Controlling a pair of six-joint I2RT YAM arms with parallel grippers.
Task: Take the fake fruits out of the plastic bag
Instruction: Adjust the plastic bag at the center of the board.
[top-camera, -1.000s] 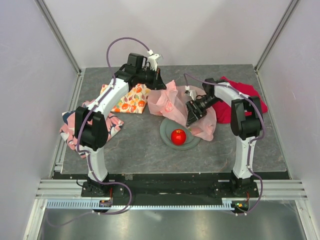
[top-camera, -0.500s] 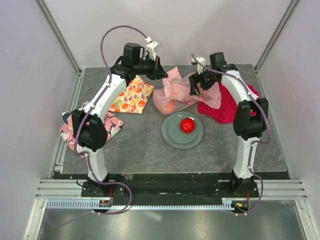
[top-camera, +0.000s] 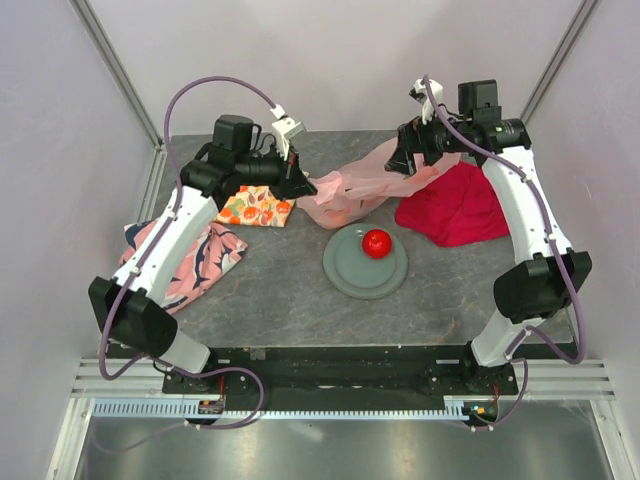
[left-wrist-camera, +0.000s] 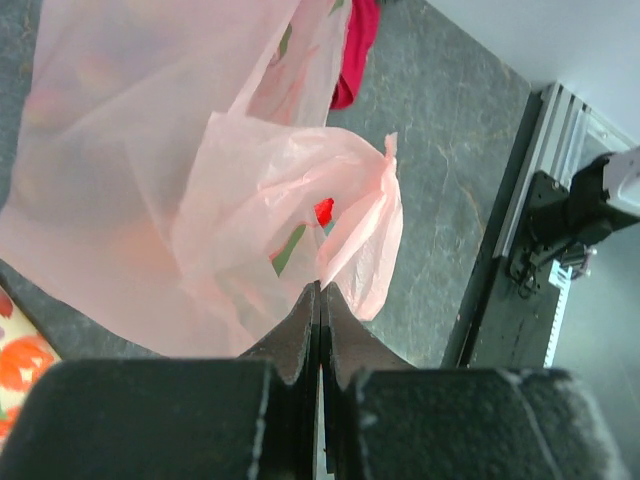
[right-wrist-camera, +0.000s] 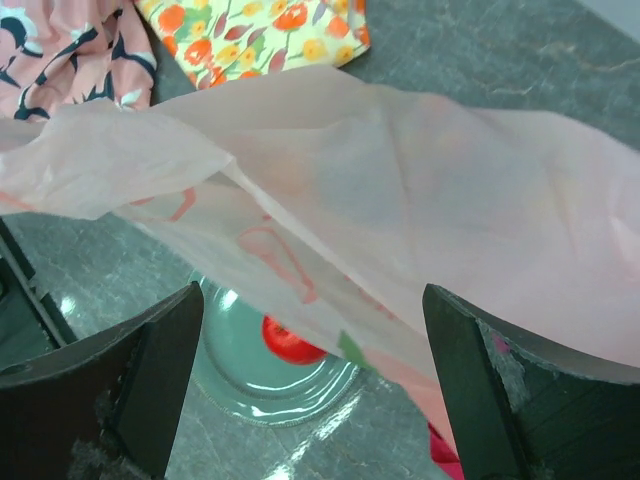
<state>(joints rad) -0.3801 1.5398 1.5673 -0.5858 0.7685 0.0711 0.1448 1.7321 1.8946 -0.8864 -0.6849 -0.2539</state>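
Note:
The pale-pink plastic bag (top-camera: 345, 188) is stretched across the back of the table between my two grippers. My left gripper (top-camera: 303, 186) is shut on the bag's left edge; in the left wrist view its jaws (left-wrist-camera: 320, 292) meet on a fold of the bag (left-wrist-camera: 250, 200). A red fruit piece (left-wrist-camera: 323, 210) shows through the film. My right gripper (top-camera: 404, 160) is open at the bag's right end, with the film (right-wrist-camera: 400, 190) spanning the space ahead of its fingers (right-wrist-camera: 310, 300). A red apple (top-camera: 377, 243) sits on the grey-green plate (top-camera: 345, 272), also the apple (right-wrist-camera: 290, 343) below the bag.
A red cloth (top-camera: 460, 208) lies at the back right under the right arm. A fruit-printed cloth (top-camera: 255, 207) lies left of the bag and a pink-and-navy cloth (top-camera: 195, 262) at the left edge. White walls enclose the table.
The right arm left the plate and swung up to the back right. The left arm drew left and nearer. The bag is now pulled out between them; the apple stays on the plate.

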